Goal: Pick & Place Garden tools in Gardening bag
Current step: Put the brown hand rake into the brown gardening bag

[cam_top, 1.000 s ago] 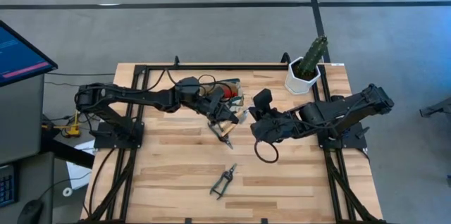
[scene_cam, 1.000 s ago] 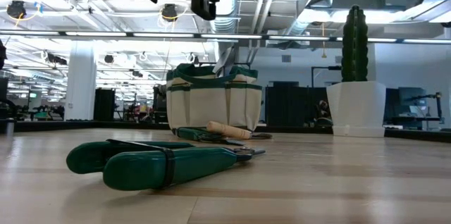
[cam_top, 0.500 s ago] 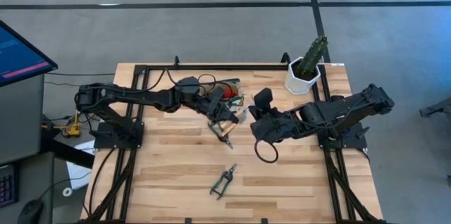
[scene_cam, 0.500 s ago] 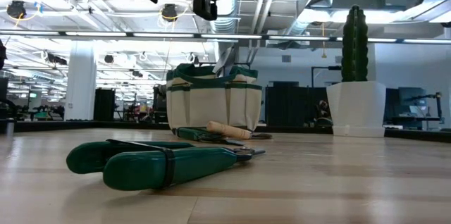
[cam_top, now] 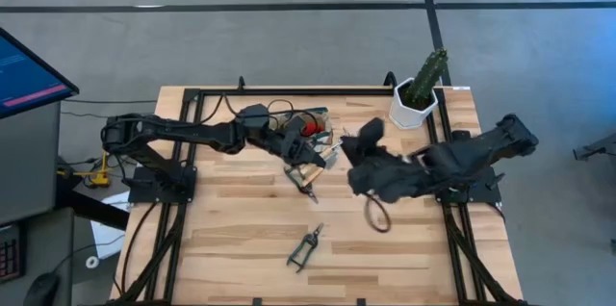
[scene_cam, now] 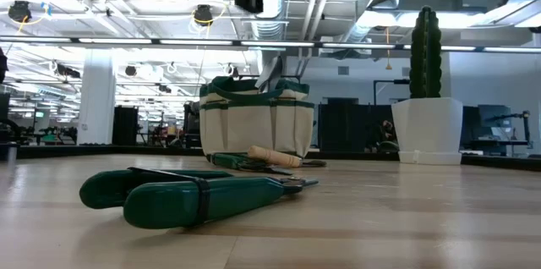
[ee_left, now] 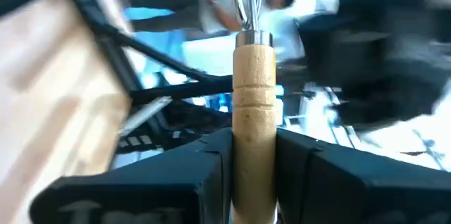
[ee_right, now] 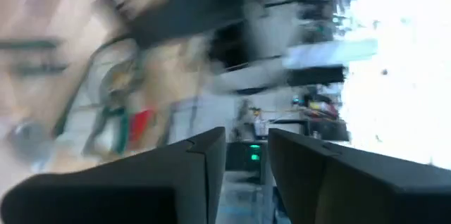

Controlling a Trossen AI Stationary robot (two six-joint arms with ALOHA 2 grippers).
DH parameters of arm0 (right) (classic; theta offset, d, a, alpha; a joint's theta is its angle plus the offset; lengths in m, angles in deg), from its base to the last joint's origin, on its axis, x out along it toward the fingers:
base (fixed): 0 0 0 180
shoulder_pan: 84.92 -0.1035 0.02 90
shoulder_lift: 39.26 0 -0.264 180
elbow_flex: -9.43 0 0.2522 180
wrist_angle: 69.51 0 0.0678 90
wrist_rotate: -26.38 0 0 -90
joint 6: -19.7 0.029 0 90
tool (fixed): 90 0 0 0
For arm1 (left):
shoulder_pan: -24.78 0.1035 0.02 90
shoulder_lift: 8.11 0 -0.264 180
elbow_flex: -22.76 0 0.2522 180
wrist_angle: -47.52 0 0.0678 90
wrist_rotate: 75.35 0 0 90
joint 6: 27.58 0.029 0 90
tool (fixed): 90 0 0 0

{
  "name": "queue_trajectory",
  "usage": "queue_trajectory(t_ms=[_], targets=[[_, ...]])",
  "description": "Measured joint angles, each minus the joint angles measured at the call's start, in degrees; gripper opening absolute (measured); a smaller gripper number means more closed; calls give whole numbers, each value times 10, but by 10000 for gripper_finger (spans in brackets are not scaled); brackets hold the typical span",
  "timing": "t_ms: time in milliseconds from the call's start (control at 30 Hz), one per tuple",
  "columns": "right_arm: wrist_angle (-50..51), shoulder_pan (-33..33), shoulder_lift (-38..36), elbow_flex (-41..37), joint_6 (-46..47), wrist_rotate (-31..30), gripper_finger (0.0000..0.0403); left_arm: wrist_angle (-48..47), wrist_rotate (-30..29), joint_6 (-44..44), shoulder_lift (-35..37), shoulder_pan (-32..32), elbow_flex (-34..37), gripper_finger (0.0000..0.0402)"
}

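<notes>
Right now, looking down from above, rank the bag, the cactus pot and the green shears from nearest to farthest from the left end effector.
1. Bag: right beside the left end effector, toward the table's back.
2. Green shears: alone near the front edge.
3. Cactus pot: back right corner.

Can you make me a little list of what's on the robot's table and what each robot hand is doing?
bag: cream and green bag at the back of the table
left gripper: shut on a wooden-handled tool, beside the bag
right gripper: open, holding nothing, raised near the bag
shears: green-handled shears lying near the front edge
other tools: wooden handle lying in front of the bag
plant: cactus in a white pot at the back corner
</notes>
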Motion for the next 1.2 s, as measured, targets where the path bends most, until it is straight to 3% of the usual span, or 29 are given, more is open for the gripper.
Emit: queue_trajectory(t_ms=[233,433,733,900,1067,1200], targets=[[11,-42,-8,70,58,-67,96,7,1,27,-1,13,0,49],[38,-85,-43,90,187,-101,88,12,0,56,-1,16,1,49],[126,-181,-114,89,507,-105,72,21,0,140,1,16,1,49],[181,-226,-131,89,632,-106,70,16,-7,193,7,15,1,49],[270,-242,-130,87,784,-115,70,18,-66,251,22,16,-2,49],[342,-236,-131,46,921,-160,65,-35,-124,318,43,16,-14,49]])
